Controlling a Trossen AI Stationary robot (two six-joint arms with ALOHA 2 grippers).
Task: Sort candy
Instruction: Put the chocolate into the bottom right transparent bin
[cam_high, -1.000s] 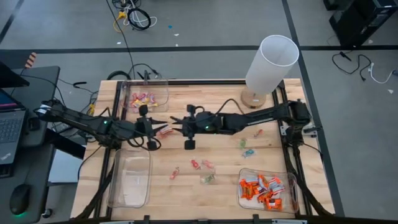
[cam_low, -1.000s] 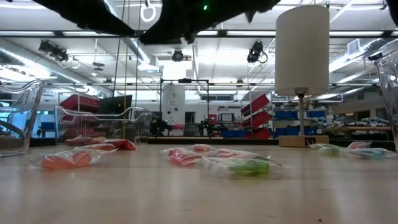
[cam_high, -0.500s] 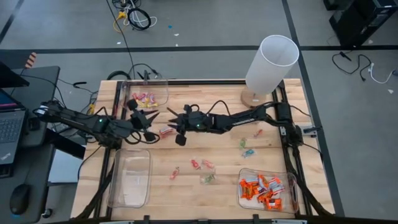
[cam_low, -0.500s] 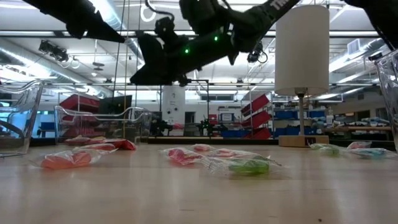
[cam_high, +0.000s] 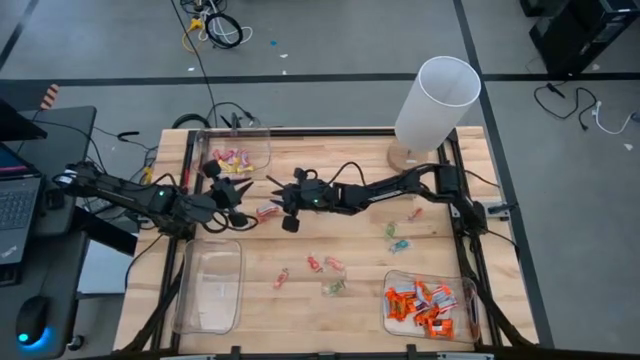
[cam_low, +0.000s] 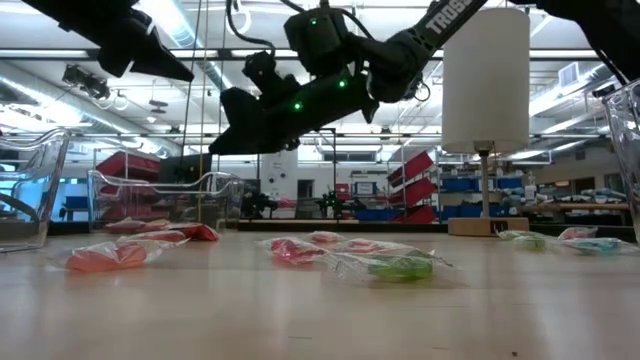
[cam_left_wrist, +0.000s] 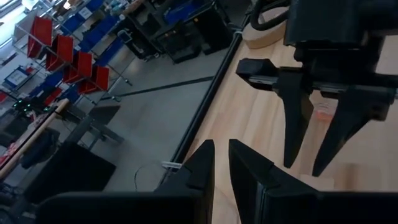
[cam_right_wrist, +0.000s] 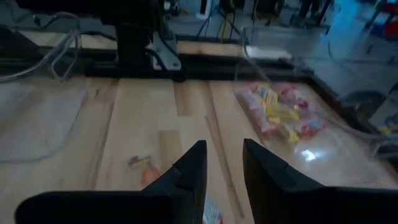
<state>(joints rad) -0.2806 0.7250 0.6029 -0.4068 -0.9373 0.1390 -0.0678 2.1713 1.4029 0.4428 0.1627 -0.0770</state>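
The candy lies scattered on the wooden table: a pink-red piece (cam_high: 266, 211) at mid-table, and more toward the near and right sides (cam_high: 313, 263) (cam_high: 397, 238). My right gripper (cam_high: 273, 195) hangs partly open well above the table, near that pink-red piece, pointing toward the table's left and slanting down (cam_low: 225, 140). In its wrist view the fingers (cam_right_wrist: 224, 168) have nothing between them, and candy (cam_right_wrist: 145, 169) lies on the wood below. My left gripper (cam_high: 243, 192) faces it from the left, raised, its fingers (cam_left_wrist: 221, 165) a narrow gap apart and empty.
A clear bin (cam_high: 262, 140) at the far left holds pink and yellow candy. An empty clear bin (cam_high: 210, 290) stands near left. A bin (cam_high: 470, 318) with orange candy stands near right. A white cylindrical lamp (cam_high: 437, 100) stands far right. Black rails frame the table.
My right gripper has come down from high above the table and gone toward the left edge, ending still well above the table, near the pink-red candy. My left gripper has drawn back a little toward the far left and turned at the wrist. The candy has kept its place.
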